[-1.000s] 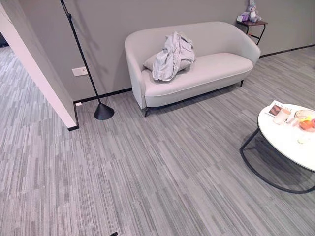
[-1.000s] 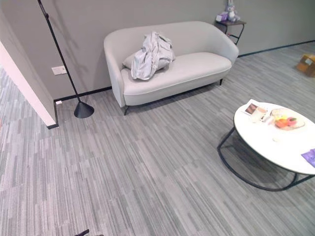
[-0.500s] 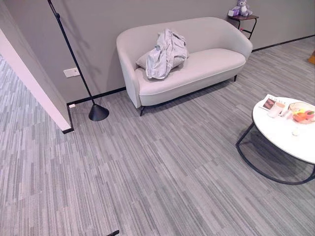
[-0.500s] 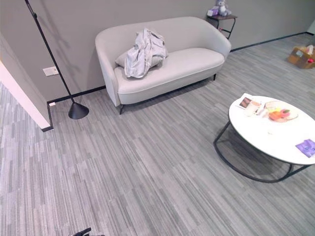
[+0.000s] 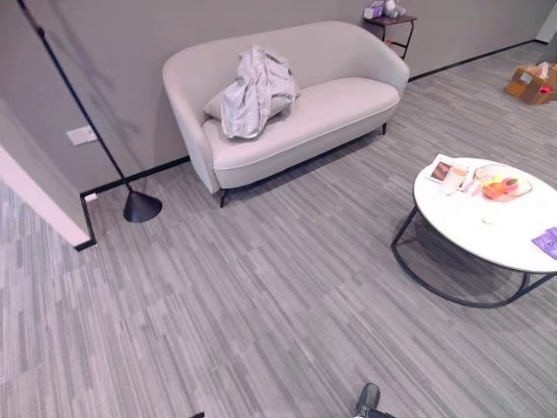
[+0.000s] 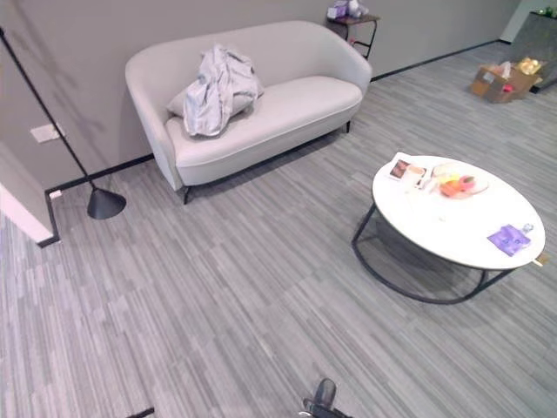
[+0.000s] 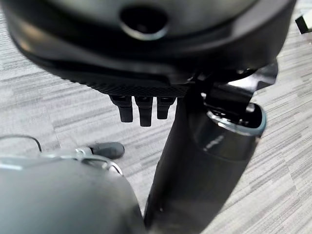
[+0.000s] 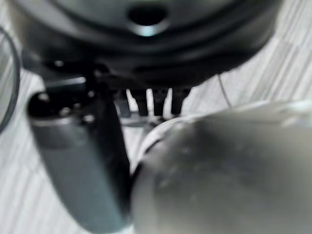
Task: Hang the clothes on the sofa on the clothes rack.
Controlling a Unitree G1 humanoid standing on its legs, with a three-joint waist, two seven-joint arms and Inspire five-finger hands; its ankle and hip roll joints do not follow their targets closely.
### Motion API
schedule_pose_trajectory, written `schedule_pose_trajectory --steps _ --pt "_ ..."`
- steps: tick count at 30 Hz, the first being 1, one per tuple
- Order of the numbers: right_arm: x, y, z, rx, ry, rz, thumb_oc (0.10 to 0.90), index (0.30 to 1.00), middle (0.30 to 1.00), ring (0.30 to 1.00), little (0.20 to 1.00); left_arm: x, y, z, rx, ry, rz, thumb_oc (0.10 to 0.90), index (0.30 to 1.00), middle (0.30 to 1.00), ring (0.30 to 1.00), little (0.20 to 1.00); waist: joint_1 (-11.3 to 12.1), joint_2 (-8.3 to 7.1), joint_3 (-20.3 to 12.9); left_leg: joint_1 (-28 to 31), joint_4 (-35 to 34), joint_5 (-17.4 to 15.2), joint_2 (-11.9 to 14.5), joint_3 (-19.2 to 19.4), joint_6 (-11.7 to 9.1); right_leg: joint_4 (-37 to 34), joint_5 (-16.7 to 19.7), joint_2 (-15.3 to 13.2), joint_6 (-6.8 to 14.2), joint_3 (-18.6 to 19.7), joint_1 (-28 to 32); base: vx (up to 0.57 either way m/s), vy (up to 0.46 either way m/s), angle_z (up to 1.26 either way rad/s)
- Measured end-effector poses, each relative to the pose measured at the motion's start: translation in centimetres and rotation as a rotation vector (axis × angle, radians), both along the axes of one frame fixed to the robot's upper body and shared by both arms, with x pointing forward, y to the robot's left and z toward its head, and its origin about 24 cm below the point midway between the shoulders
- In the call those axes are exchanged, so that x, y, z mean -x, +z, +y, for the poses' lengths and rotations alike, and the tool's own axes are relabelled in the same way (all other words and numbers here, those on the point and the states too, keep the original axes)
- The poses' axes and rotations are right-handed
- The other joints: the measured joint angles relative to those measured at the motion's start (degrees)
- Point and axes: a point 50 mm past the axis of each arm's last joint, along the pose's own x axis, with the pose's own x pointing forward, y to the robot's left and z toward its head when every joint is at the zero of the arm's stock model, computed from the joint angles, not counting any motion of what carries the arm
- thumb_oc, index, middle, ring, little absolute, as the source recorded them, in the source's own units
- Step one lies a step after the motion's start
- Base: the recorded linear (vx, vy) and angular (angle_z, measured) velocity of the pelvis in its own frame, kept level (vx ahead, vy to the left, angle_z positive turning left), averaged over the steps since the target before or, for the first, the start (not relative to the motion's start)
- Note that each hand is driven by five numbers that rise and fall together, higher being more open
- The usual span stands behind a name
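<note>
A crumpled light grey jacket (image 5: 252,91) lies draped over a cushion at the left end of a pale grey sofa (image 5: 322,109) against the far wall. A thin black pole leans up from a cone-shaped base (image 5: 142,206) on the floor left of the sofa. My left hand (image 7: 141,109) hangs over the carpet with relaxed fingers and holds nothing. My right hand (image 8: 151,102) also hangs loose and empty above the floor. Both are far from the sofa.
A round white table (image 5: 487,231) on a black wire frame stands at the right, carrying a fruit bowl (image 5: 502,185), a cup (image 5: 455,177) and a purple item (image 5: 548,240). A small side table (image 5: 389,19) stands past the sofa. A cardboard box (image 5: 528,81) sits far right. A wall corner (image 5: 35,187) juts at left.
The camera has swung to the right: the sofa and pole sit further left in the picture, and the whole round table and a cardboard box have come into view. The jacket has not moved.
</note>
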Motion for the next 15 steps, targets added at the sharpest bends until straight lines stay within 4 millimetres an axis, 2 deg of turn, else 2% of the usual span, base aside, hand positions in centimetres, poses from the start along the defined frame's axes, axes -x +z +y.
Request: schedule_pose_trajectory --steps 1,2,3,4,5,6,7,8,9,10,11,12,13,14,15 --pt "0.4 -0.1 -0.1 -0.004 -0.002 0.016 0.8 0.9 0.9 0.9 0.9 0.5 -0.1 0.0 -0.001 0.005 0.017 0.8 0.9 0.9 0.9 0.9 0.1 0.1 -1.2 1.8 0.0 -1.2 2.5 -0.5 -3.0 1.7 4.9 1.0 -1.3 -0.2 0.4 0.63 -0.318 0.27" --pt "1.0 0.1 -0.9 0.008 -0.006 0.035 0.8 0.9 0.9 0.9 0.9 0.7 -0.3 -1.0 0.028 0.006 0.027 0.8 0.9 0.9 0.9 0.9 0.0 2.94 -2.7 2.4 0.0 -1.5 6.2 -1.7 -4.1 4.5 8.4 4.1 -1.6 -0.9 1.0 0.65 -0.364 0.34" --pt "1.1 0.4 -2.3 0.04 -0.008 0.043 0.8 0.9 0.9 0.9 0.9 0.4 -0.5 -2.6 0.073 0.0 0.023 0.8 0.9 0.9 0.9 0.9 0.3 5.93 -3.3 3.0 0.5 -0.8 8.6 -3.2 -4.1 6.2 6.1 6.7 -3.4 -2.0 1.6 0.6 -0.377 0.44" --pt "0.7 0.8 -3.4 0.071 -0.007 0.052 0.8 0.9 0.9 0.9 0.9 0.3 -0.6 -3.4 0.101 -0.004 0.022 0.8 0.9 0.9 0.9 0.9 0.3 7.49 -3.6 2.7 2.1 2.1 10.2 -5.0 -5.7 6.7 4.6 8.4 -3.2 -3.0 3.7 0.39 -0.358 0.45" --pt "0.7 0.8 -3.4 0.063 -0.007 0.072 0.8 0.9 0.9 0.9 0.9 -0.2 -0.5 -3.5 0.101 -0.004 0.007 0.8 0.9 0.9 0.9 0.9 0.3 7.27 -3.8 2.2 4.4 5.0 11.6 -7.9 -6.3 6.7 2.9 9.2 -3.4 -3.7 5.7 0.4 -0.459 0.38" --pt "0.3 0.5 -2.3 0.043 0.036 0.052 0.8 0.9 0.9 0.9 0.9 -0.1 -0.4 -2.8 0.083 0.016 -0.013 0.8 0.9 0.9 0.9 0.9 0.7 5.72 -5.6 -0.4 8.5 10.6 14.2 -11.8 -9.8 6.0 0.8 11.9 -5.1 -5.1 6.8 0.51 -0.644 0.09" --pt "-1.1 0.4 -0.6 0.02 0.115 -0.003 0.8 0.9 0.9 0.9 0.9 -0.2 -0.3 -2.2 0.072 0.071 -0.027 0.8 0.9 0.9 0.9 0.9 0.9 4.79 -6.1 -4.9 15.6 14.7 17.5 -15.0 -10.6 3.7 -0.2 16.1 -7.5 -5.5 7.8 0.52 -0.657 -0.16" --pt "-1.4 0.3 0.0 0.009 0.137 -0.014 0.8 0.9 0.9 0.9 0.9 -0.3 -0.3 -2.1 0.069 0.101 -0.033 0.8 0.9 0.9 0.9 0.9 1.2 4.47 -6.1 -6.4 18.3 17.4 18.6 -15.9 -10.7 3.8 -1.5 17.8 -8.7 -5.9 8.3 0.34 -0.424 -0.09" --pt "-1.4 0.2 0.5 0.005 0.154 -0.018 0.8 0.9 0.9 0.9 0.9 -0.5 -0.2 -1.8 0.056 0.106 -0.044 0.8 0.9 0.9 0.9 0.9 1.5 4.07 -6.2 -9.3 22.0 20.7 19.8 -18.3 -10.7 5.1 -3.7 18.8 -9.5 -6.0 8.4 0.22 -0.299 0.01" --pt "-1.5 0.1 0.8 -0.002 0.182 -0.022 0.8 0.9 0.9 0.9 0.9 -1.2 -0.1 -1.5 0.049 0.133 -0.077 0.8 0.9 0.9 0.9 0.9 2.2 3.69 -5.9 -12.1 27.5 25.8 21.4 -17.8 -9.2 5.9 -5.4 20.5 -11.9 -6.2 9.2 0.2 -0.287 -0.02" --pt "-0.8 -0.1 1.3 -0.013 0.204 -0.001 0.8 0.9 0.9 0.9 0.9 -1.8 0.2 -0.6 0.028 0.155 -0.113 0.8 0.9 0.9 0.9 0.9 3.5 2.62 -5.1 -14.5 33.4 27.6 22.2 -17.4 -9.3 4.9 -5.5 20.6 -13.0 -6.0 11.4 0.27 -0.347 -0.13" --pt "-0.6 -0.2 1.3 0.001 0.238 0.018 0.8 0.9 0.9 0.9 0.9 -2.4 0.4 -0.4 0.027 0.183 -0.147 0.8 0.9 0.9 0.9 0.9 4.5 1.24 -4.2 -17.8 39.7 25.7 21.0 -16.5 -8.1 4.5 -6.8 20.1 -14.7 -6.3 13.9 0.36 -0.29 0.04" --pt "-0.4 -0.1 0.7 0.032 0.278 0.04 0.8 0.9 0.9 0.9 0.9 -3.2 0.6 -0.6 0.031 0.19 -0.177 0.8 0.9 0.9 0.9 0.9 4.6 1.05 -3.8 -21.6 44.6 22.5 19.0 -14.1 -3.9 5.4 -8.4 19.6 -16.1 -6.4 15.0 0.27 -0.154 0.18" --pt "-0.7 0.1 0.3 0.057 0.305 0.043 0.8 0.9 0.9 0.9 0.9 -3.9 0.7 -0.8 0.043 0.184 -0.201 0.8 0.9 0.9 0.9 0.9 5.1 0.4 -3.4 -25.3 48.6 15.5 16.5 -12.4 -2.0 5.5 -10.2 18.4 -16.4 -5.3 15.9 0.31 -0.106 0.3" --pt "-1.3 0.2 0.1 0.076 0.329 0.034 0.8 0.9 0.9 0.9 0.9 -5.0 1.0 -0.8 0.051 0.175 -0.24 0.8 0.9 0.9 0.9 0.9 5.7 -0.83 -2.5 -29.9 51.2 8.8 12.0 -11.8 -2.2 4.5 -13.0 17.4 -14.6 -3.2 16.6 0.22 -0.011 0.21"
